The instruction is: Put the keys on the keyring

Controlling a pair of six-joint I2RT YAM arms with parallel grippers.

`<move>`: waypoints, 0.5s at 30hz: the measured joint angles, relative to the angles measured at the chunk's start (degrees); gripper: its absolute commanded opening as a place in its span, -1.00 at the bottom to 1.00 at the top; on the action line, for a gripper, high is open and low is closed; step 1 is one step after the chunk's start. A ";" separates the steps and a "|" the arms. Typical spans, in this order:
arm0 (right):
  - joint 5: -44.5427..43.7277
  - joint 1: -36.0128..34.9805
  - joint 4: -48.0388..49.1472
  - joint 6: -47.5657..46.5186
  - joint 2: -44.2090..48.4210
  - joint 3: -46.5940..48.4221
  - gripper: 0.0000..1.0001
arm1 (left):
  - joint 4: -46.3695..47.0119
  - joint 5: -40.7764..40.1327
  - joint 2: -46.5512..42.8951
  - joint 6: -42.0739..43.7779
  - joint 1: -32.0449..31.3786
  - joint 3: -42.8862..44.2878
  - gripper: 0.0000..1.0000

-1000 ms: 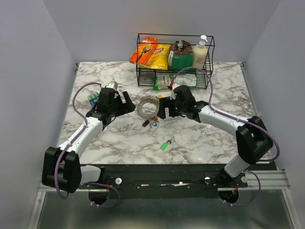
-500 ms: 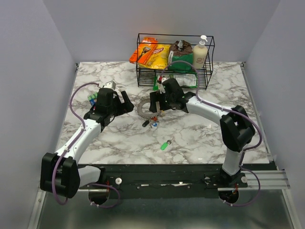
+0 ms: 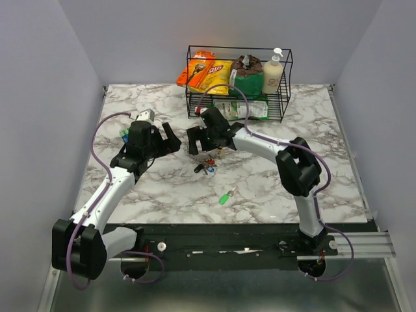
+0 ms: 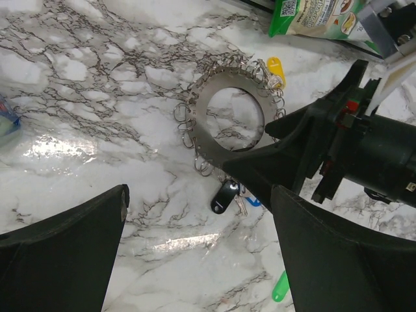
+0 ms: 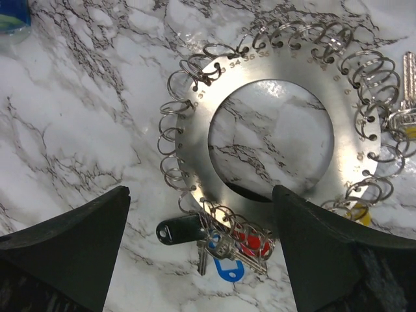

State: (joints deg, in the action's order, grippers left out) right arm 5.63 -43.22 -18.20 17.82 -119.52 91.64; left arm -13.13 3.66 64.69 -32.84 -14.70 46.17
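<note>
Swinging leftward across the table, the right gripper now hangs directly over the keyring, while the left gripper has risen slightly.

The main risk is crowding. The left wrist view shows the right gripper's body just beyond the left fingers, so any inward move by either arm could knock the two together. Jaws this wide could also skate off the flat metal ring and shove it over the keys.

Both grippers stand fully apart and hold nothing, and neither appears to touch anything. The ring lies flat beneath the right jaws, with black, red and blue keys bunched at its near edge — whether they are threaded on I cannot tell. A green key lies loose, well apart.
</note>
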 measured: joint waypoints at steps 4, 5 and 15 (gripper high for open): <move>0.04 -0.50 -0.61 -0.13 -3.04 3.63 0.96 | -0.20 -0.02 -0.90 0.00 0.00 -0.35 0.97; 0.04 -0.55 -0.68 -0.15 -3.78 4.48 0.96 | -0.22 -0.02 -1.07 0.00 0.00 -0.52 0.97; 1.25 -0.59 -1.70 -0.37 -8.00 7.76 0.63 | -1.05 -0.02 -1.44 0.00 0.00 -1.01 0.97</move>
State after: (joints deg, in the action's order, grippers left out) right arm 6.87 -43.81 -19.90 17.45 -127.52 99.39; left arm -14.17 3.64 63.24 -32.84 -14.70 45.17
